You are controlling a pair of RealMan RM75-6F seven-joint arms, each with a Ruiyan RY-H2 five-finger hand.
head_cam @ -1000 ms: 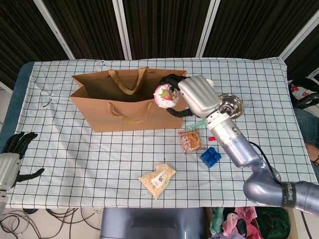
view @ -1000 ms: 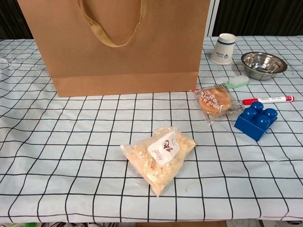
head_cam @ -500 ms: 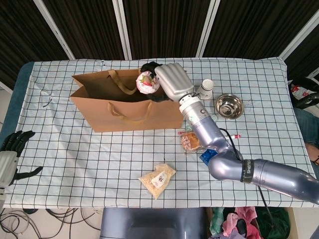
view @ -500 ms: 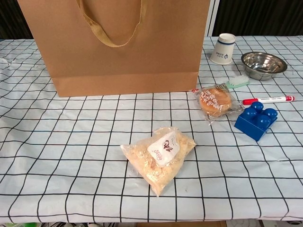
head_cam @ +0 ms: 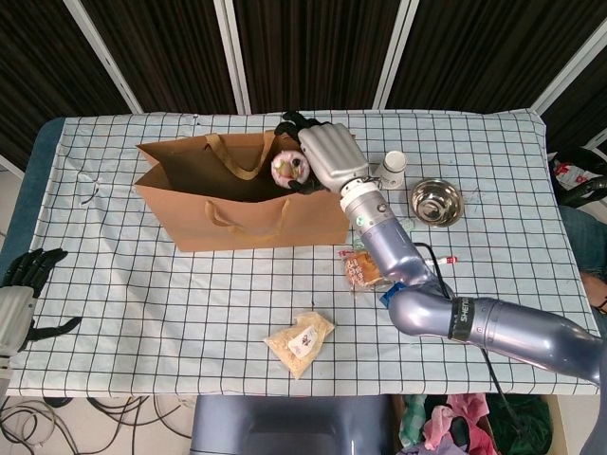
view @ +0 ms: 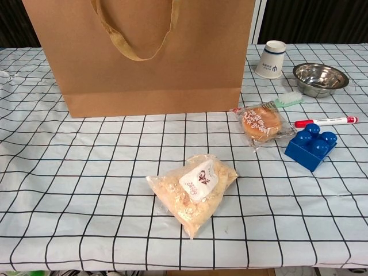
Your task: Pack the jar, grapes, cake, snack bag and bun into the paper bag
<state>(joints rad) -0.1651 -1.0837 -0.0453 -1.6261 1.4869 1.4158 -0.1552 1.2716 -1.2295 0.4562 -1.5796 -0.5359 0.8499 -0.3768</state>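
The left hand [head_cam: 24,280] hangs off the table's [head_cam: 123,313] edge, far left of the bag [head_cam: 242,194], its fingers apart and holding nothing; it seems parked out of the way.

The bag stands upright with its mouth open upward, which suits dropping things in from above. Its near handle [view: 135,34] droops over the front face in the chest view.

Over the right part of the bag's mouth, the right hand [head_cam: 327,156] grips a small pink-and-white packet, probably the cake [head_cam: 287,167], its fingers wrapped round it. The packet sits just above the rim, so I judge the hand is placing it for release into the bag.

In front of the bag, toward its right end, the snack bag [view: 194,190] lies flat on the table, not yet packed. Just right of the bag's front corner lies the wrapped bun [view: 261,122], also waiting. The jar and grapes are not visible on the table; whether they are inside the bag cannot be told.

Right of the bag sit a block [view: 310,146], a marker [view: 325,121], a brush [view: 287,100], a cup [view: 271,58] and a bowl [view: 320,77], none of them for packing.
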